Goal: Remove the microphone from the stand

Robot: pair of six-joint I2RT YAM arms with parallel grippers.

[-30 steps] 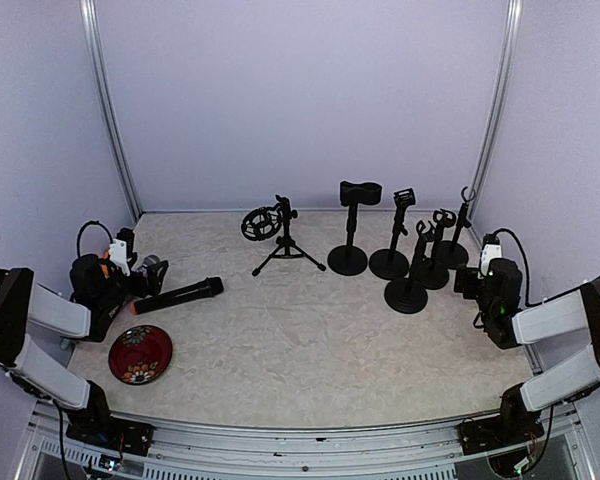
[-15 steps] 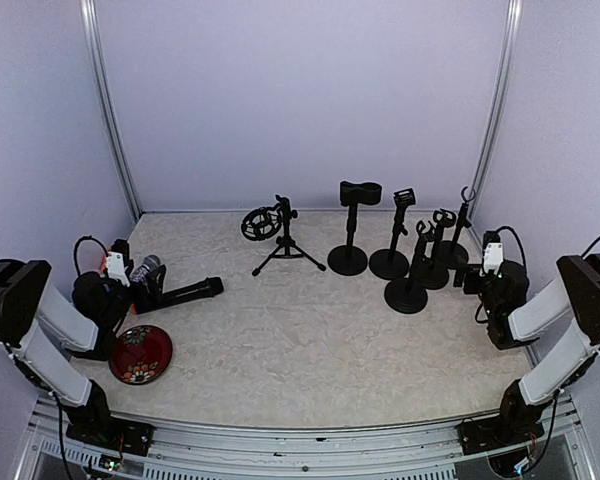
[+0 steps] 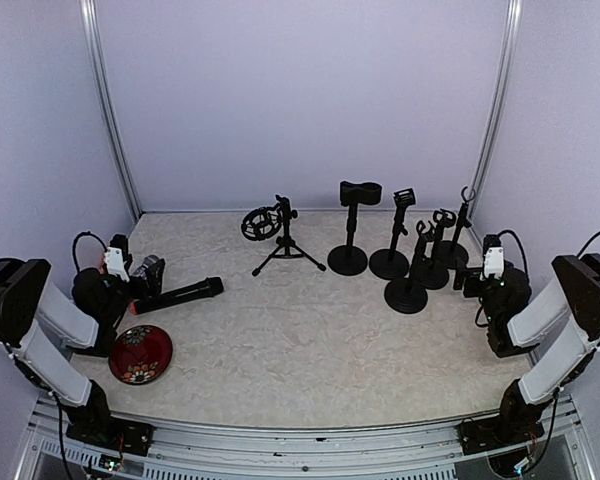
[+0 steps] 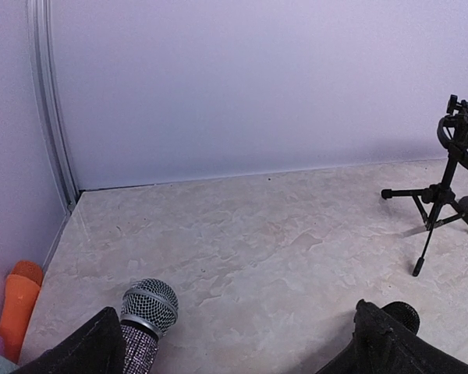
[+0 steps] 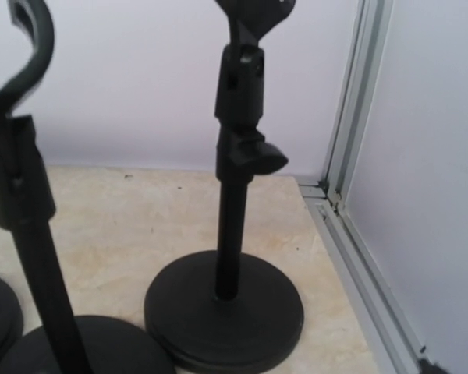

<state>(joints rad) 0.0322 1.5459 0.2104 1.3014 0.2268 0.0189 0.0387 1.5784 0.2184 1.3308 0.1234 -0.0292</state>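
Both arms have folded up more tightly over the last second, while their tips have barely shifted and nothing on the desk point(image 3: 310, 340) has moved.

Seen from above, the left end effector point(image 3: 140, 278) hovers at the left edge of the desk, its fingers point(image 4: 90, 351) spread wide and gripping nothing. A silver-headed microphone point(image 4: 150, 305) lies on the desk below those fingers (whether it and the left-hand one touch cannot be told). A black microphone point(image 3: 185, 293) lies flat on the desk just beyond, pointing toward the middle. Both microphones are off any stand. A red bowl point(image 3: 140, 353) sits near them, closer to the front rail.

A tripod stand point(image 3: 283, 245) with a ring-shaped mount stands near the back wall, well apart from the microphones. A cluster of round-based stands point(image 3: 408, 285) fills the right rear of the desk.

The right end effector point(image 3: 472, 282) hovers just beside that cluster, spread open and holding nothing. Its wrist camera looks at one upright stand point(image 5: 226, 300) close up, near the corner rail; its own fingers are out of that view.
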